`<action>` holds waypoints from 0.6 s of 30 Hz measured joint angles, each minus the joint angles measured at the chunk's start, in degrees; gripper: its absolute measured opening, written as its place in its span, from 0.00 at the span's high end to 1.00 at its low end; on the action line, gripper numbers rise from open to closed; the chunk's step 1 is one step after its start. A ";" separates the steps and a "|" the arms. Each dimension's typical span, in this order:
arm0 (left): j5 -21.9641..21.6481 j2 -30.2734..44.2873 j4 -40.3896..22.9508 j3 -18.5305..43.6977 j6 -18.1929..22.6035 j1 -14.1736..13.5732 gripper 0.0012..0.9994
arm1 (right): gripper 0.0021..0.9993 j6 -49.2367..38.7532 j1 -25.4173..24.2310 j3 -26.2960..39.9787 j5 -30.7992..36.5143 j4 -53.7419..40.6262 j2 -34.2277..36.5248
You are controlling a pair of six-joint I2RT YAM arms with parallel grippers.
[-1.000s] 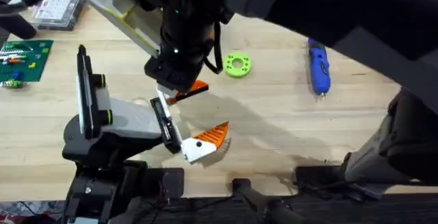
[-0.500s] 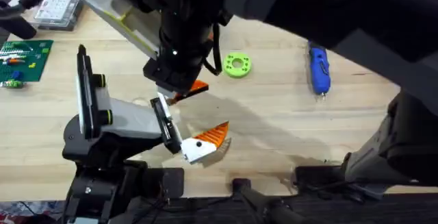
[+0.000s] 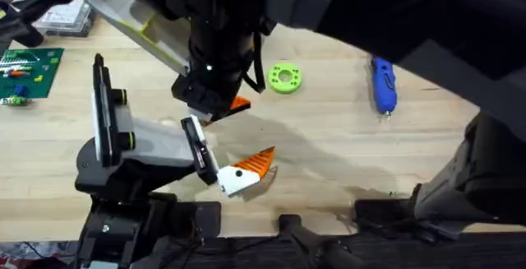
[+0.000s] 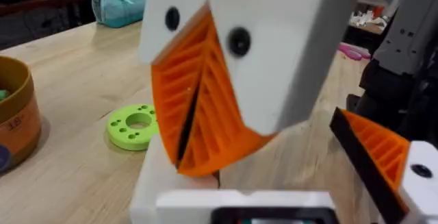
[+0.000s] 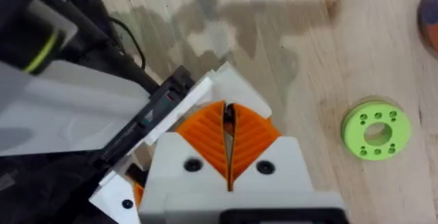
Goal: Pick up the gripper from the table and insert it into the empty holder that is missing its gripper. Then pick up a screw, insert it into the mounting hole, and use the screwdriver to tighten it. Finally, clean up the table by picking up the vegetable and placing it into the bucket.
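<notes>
screwdriver (image 3: 382,82) lengthwise front-to-back — tip toward bases

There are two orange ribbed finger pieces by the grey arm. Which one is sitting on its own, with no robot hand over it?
The gripper at the holder's lower end, nearer the table's front edge. The other orange piece sits farther back, under a dark arm.

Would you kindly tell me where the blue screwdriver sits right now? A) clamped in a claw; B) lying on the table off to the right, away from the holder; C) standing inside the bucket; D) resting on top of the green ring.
B: in the overhead view the screwdriver lies flat on bare wood, well to the right of the green ring and the holder.
</notes>
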 joint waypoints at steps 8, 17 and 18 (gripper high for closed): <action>0.02 0.00 0.00 0.00 0.00 0.00 0.01 | 1.00 -0.02 0.00 0.00 0.00 -0.02 0.02; 0.00 0.00 0.00 0.00 0.00 0.00 0.01 | 0.98 -0.09 0.00 0.00 0.02 -0.04 0.02; 0.00 0.00 0.00 0.00 0.00 0.00 0.01 | 0.96 -0.09 0.00 0.00 -0.01 -0.06 0.02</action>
